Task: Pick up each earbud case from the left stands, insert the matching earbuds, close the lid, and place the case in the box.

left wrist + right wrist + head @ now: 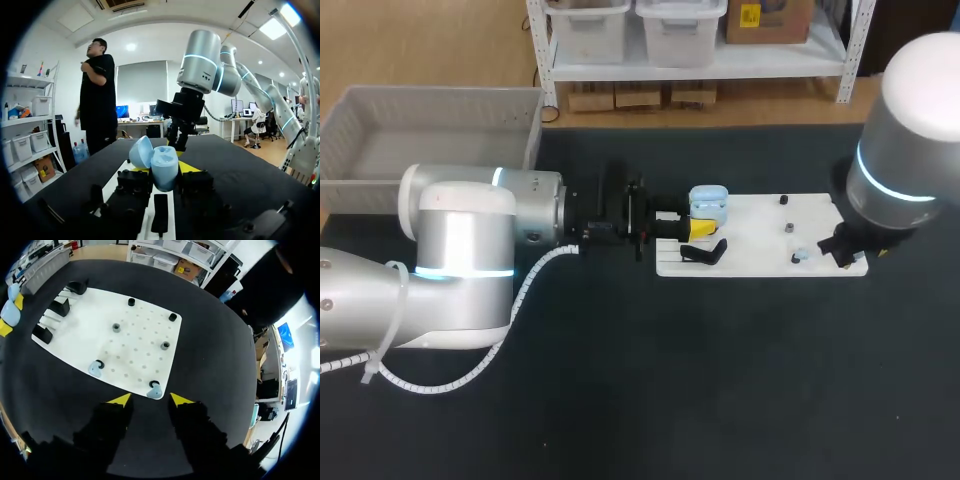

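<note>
While clenching the left fingers (700,228) from two sides on a pale blue case (708,202), hold it at the left end of a white board (760,215), right by the black stands (705,252); cannot tell if resting on a stand or lifted clear. Note the smooth, glossy shell, rounded like a pebble, with the domed lid (141,151) swung open beside the body.

Have the right fingers (121,399) released and spread, with nothing between them, low over the right end of the board. See just ahead of them one pale blue earbud (154,390), small, shiny and drop-shaped, lying at the board's edge against a little black peg (153,384). See a second earbud (94,368) of the same kind farther along that edge, beside another peg.

Find the board flat, matt and rectangular, dotted with rows of shallow holes, and carrying two more dark pegs (131,302) and two short grey cylinders (116,327), all well apart. Find the stands angular, of hard dark plastic, set in a row.

Under all of this, see a bench (640,400) with a matt black top, without shine. Beside its far left edge, see the box (350,140), pale grey plastic with finely patterned walls. Notice smooth silver housings on both arms, each with a glowing cyan ring, and a white ribbed hose (450,385) along the left arm (460,250).
</note>
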